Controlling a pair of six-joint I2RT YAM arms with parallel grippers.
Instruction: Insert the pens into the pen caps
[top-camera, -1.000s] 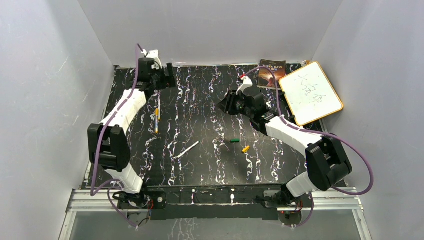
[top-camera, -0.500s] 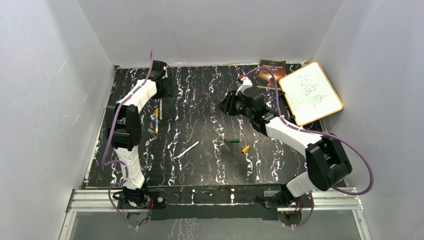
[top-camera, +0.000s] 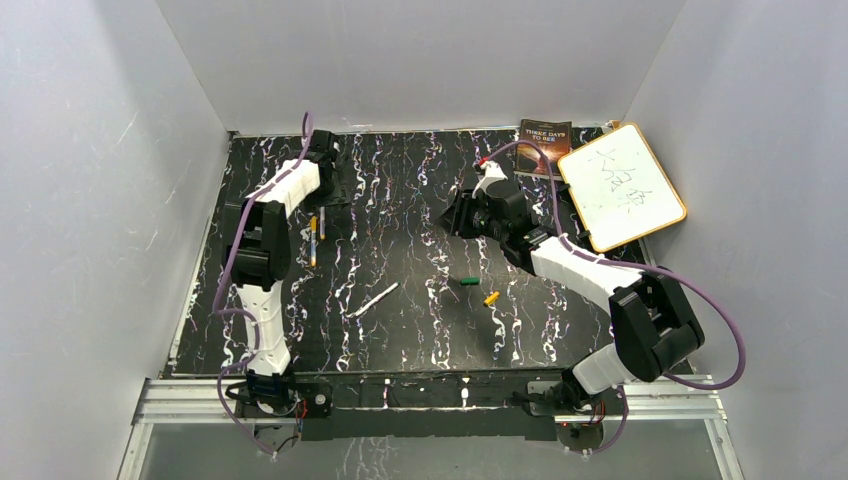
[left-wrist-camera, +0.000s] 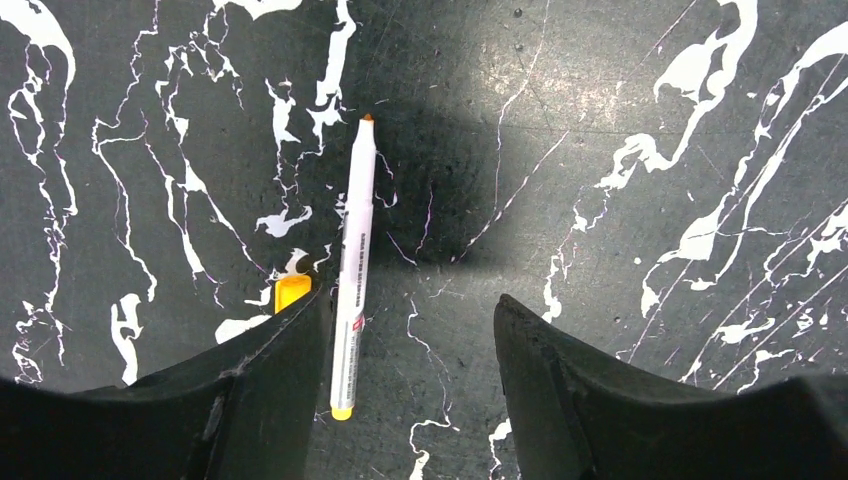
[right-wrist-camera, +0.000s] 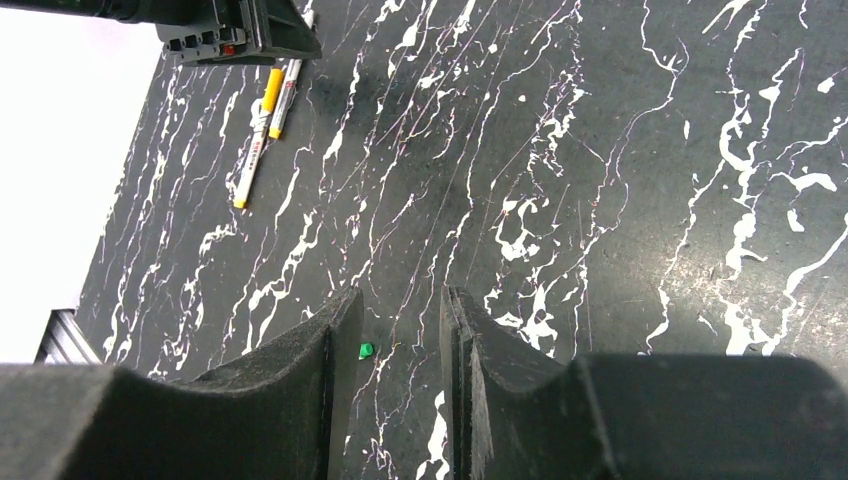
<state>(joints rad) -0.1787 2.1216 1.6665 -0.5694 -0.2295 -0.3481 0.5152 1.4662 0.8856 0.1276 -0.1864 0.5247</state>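
The left claw (left-wrist-camera: 410, 302) is spread wide and grips nothing, poised over the far left part of the tabletop (top-camera: 400, 190). Between its jaws, close to one finger, an uncapped pen (left-wrist-camera: 352, 280) lies flat, its brownish tip bare and pointing away from the wrist. Just beside it, half hidden by that finger, a yellow cap (left-wrist-camera: 292, 292) shows. In the right wrist view this cap sits on the end of a second pen (right-wrist-camera: 255, 148), so that one looks finished.

The right claw (right-wrist-camera: 400, 295) has its jaws only slightly parted with nothing between them, above the middle of the tabletop. Through the gap the green cap (right-wrist-camera: 366, 350) shows, lying loose. Near it in the top view is a yellow-orange cap (top-camera: 491, 297), also loose. A third pen (top-camera: 377, 299) lies apart from both, toward the centre, with no cap on it that I can make out.

By my reading one pen of three is capped. Two pens and two caps are left, and the left claw seems placed to take the bare pen next.
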